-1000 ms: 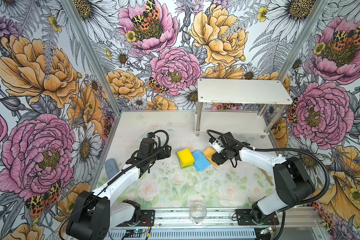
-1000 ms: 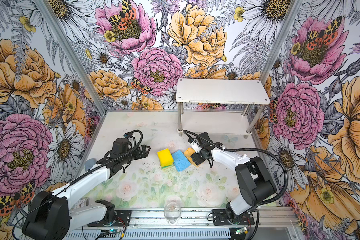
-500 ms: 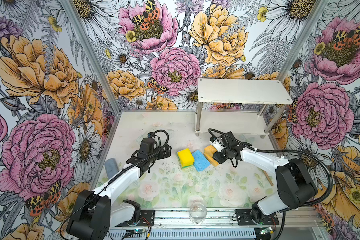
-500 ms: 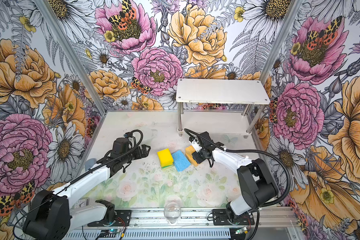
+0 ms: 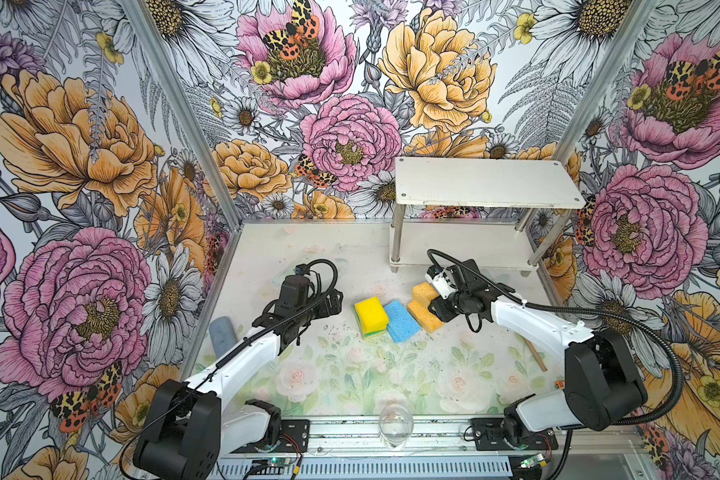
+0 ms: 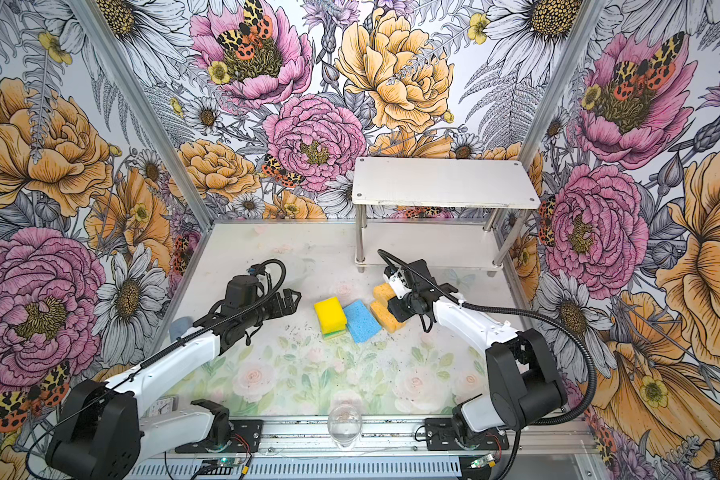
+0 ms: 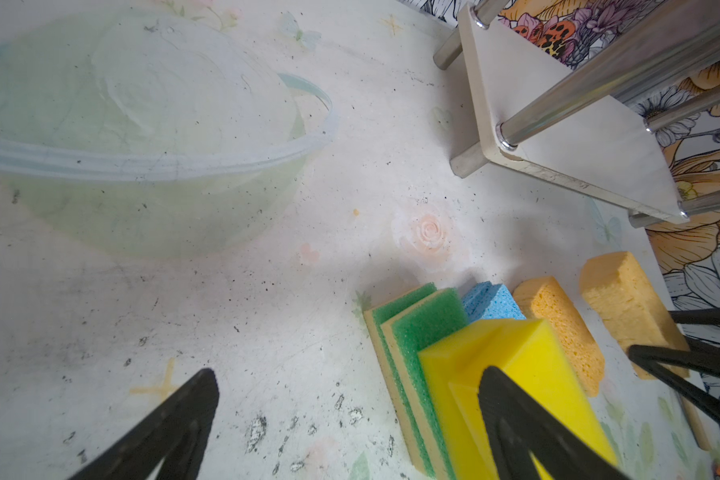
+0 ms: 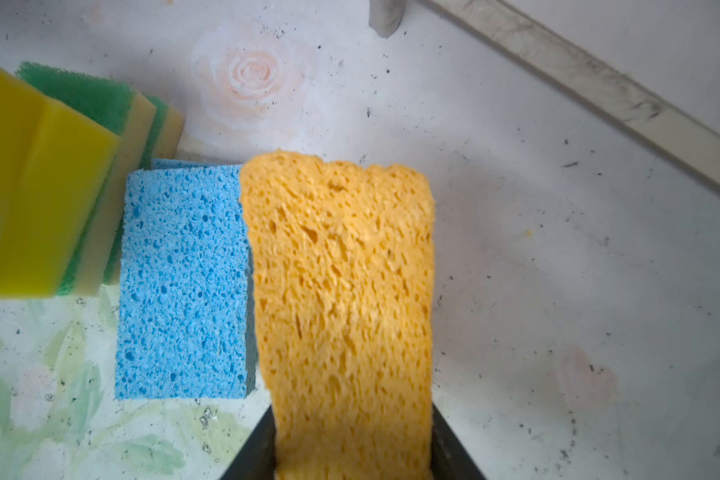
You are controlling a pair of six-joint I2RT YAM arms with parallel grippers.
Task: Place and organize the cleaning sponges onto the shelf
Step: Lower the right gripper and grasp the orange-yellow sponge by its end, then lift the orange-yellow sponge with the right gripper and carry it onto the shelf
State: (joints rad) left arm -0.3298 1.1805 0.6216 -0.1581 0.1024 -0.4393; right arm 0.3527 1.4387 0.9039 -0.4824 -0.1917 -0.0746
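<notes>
My right gripper (image 5: 431, 301) (image 8: 352, 449) is shut on a porous orange sponge (image 5: 424, 292) (image 8: 341, 270) and holds it a little above the table. A second orange sponge (image 5: 424, 319) lies just under it. A flat blue sponge (image 5: 400, 321) is beside that one, then a thick yellow sponge (image 5: 371, 312) resting on green-topped ones (image 7: 425, 320). To their left my left gripper (image 5: 335, 299) (image 7: 346, 399) is open and holds nothing. The shelf (image 5: 487, 183), a two-tier white rack on metal posts, is bare at the back right in both top views.
A grey-blue cylinder (image 5: 222, 334) lies by the left wall. A clear glass (image 5: 395, 424) stands at the front edge. A thin wooden stick (image 5: 535, 353) lies at the right. A translucent green bowl (image 7: 142, 145) sits near my left gripper.
My right gripper has shut on the orange sponge and raised it off the one under it. The left arm has not moved.
</notes>
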